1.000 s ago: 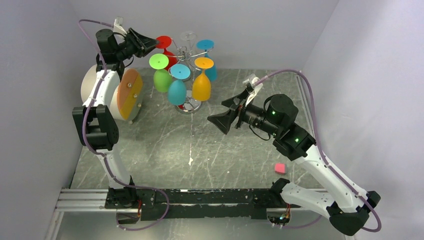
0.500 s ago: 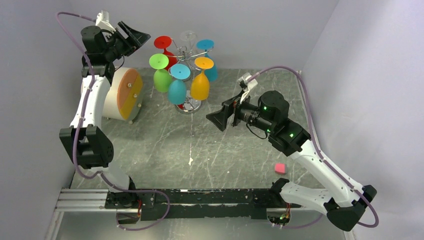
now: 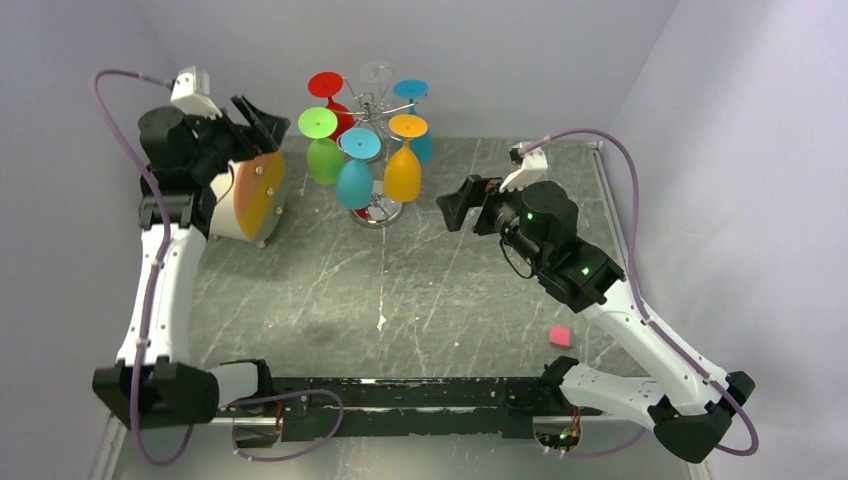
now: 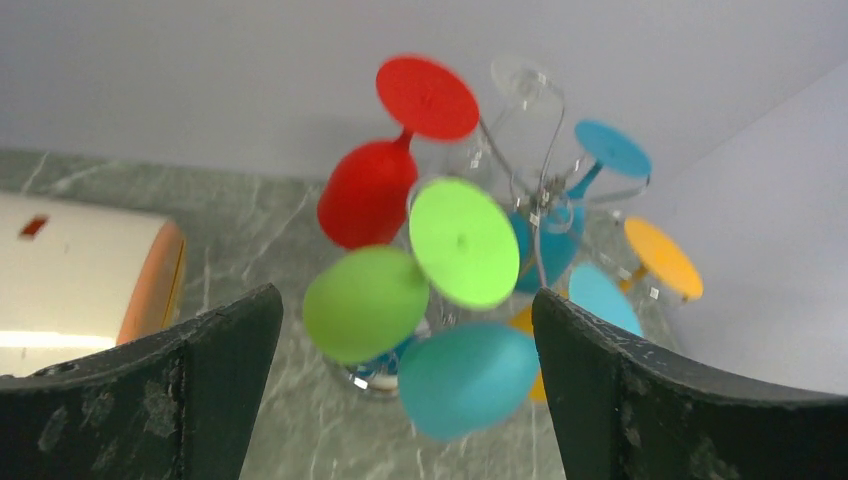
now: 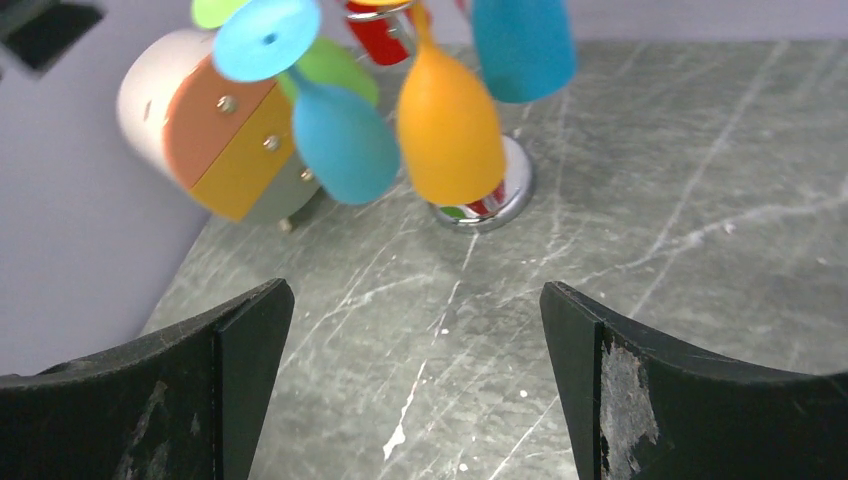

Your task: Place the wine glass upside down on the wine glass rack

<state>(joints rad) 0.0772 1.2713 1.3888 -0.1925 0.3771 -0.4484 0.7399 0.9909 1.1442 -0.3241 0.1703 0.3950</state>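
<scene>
**A:** Where's the glass we're meant to hang?

**B:** I can't single one out. Six glasses hang bowl-down on the wine glass rack [image 3: 372, 105], and neither gripper carries anything. The left gripper [image 3: 262, 122] has its jaws spread wide with nothing between them. From its wrist camera the rack sits straight ahead, framed by the two fingers. The right gripper [image 3: 452, 207] is also wide open and empty. The rack's chrome base [image 5: 512, 188] lies ahead of it and a little to its left.

**A:** So what's the step now?

**B:** I'd judge the hanging finished, so what's left is getting clear. Each arm should back straight along its own finger line, not sweep sideways. The green glass [image 4: 365, 303] and red glass [image 4: 368, 195] are nearest the left fingers. The light blue glass [image 5: 345, 140] and orange glass [image 5: 448, 125] are nearest the right ones. They hang loose by their feet, so a brush would probably set them swinging or tip the stand.

**A:** How do the glasses look?

**B:** They're opaque, bright and smooth, with flat round feet caught in the curled wire arms at the top. The stems slant and the bowls hang close together, some seemingly touching. One is a clear glass [image 4: 523, 78] at the far side of the rack from the left gripper, and it's hard to make out. A darker teal glass [image 3: 412, 90] hangs behind the orange one.

**A:** Anything else nearby?

**B:** A cream cylinder with an orange end [image 3: 250, 190] lies just below the left gripper.
</scene>
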